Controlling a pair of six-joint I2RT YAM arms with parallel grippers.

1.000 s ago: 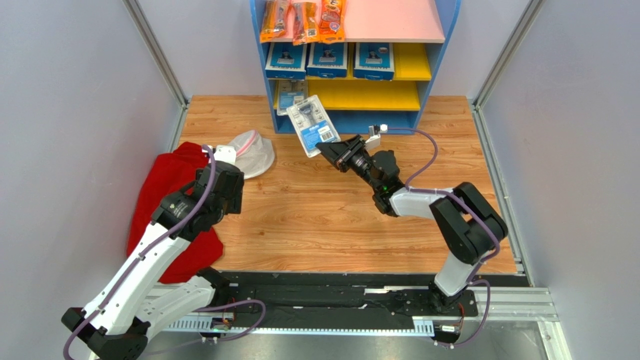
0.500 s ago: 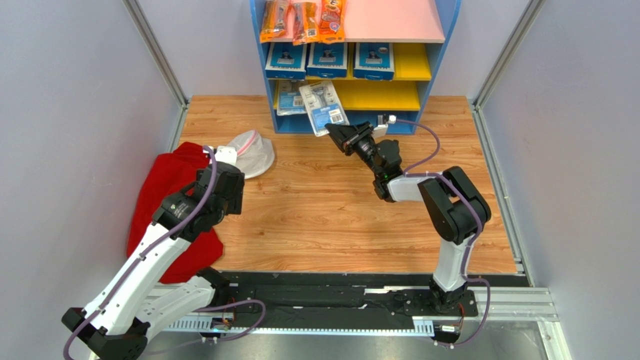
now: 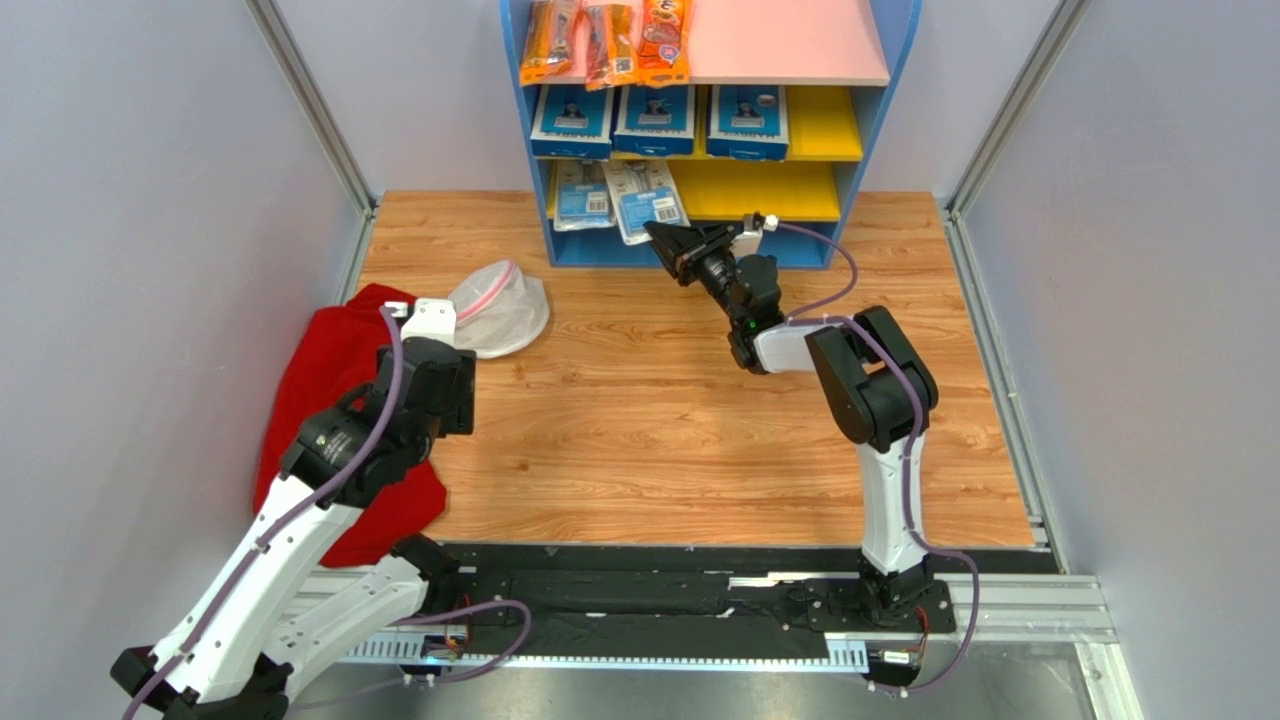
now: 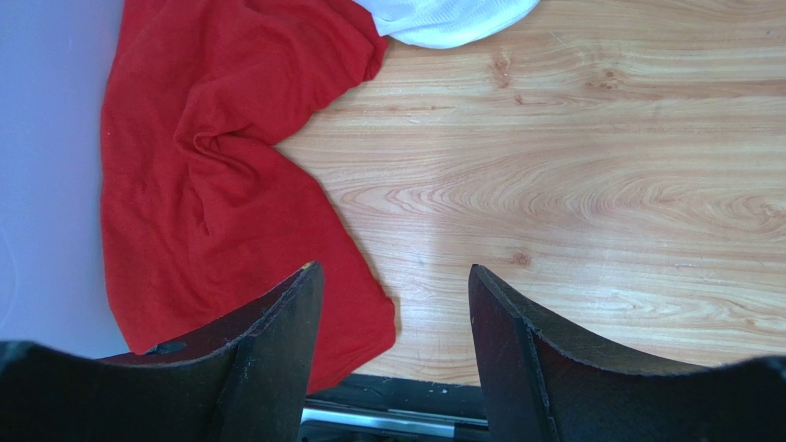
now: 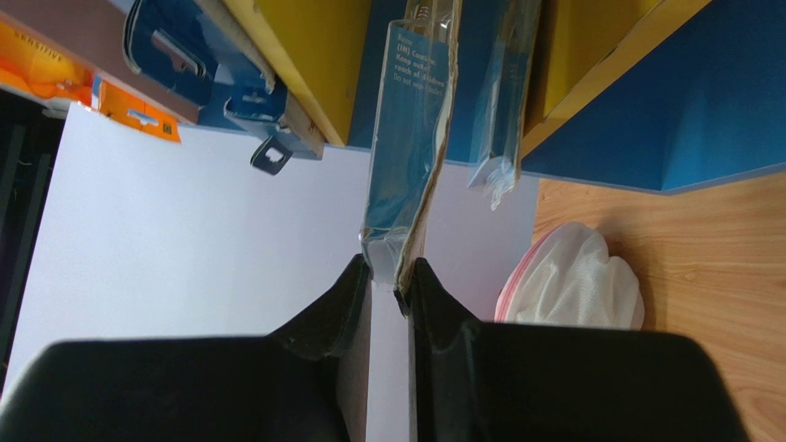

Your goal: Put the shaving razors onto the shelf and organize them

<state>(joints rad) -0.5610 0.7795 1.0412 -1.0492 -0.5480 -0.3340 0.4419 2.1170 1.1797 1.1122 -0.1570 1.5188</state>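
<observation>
Up at the shelf (image 3: 890, 90), on its lower yellow level: pinching a pale razor pack (image 3: 639, 192) by the near edge with the right claw (image 5: 387, 276), just beside a second pale pack (image 3: 579, 195); hard to tell whether resting on the board. Above, three blue packs (image 3: 657, 120) side by side. Over bench (image 4: 572, 166) and red cloth (image 4: 203, 166), left claw (image 4: 395, 285) spread, gripping nothing.

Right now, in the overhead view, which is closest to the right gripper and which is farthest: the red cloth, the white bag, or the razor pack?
From the right gripper:
1. razor pack, in its grip, at the shelf.
2. white bag, to its left on the table.
3. red cloth, far left.
</observation>
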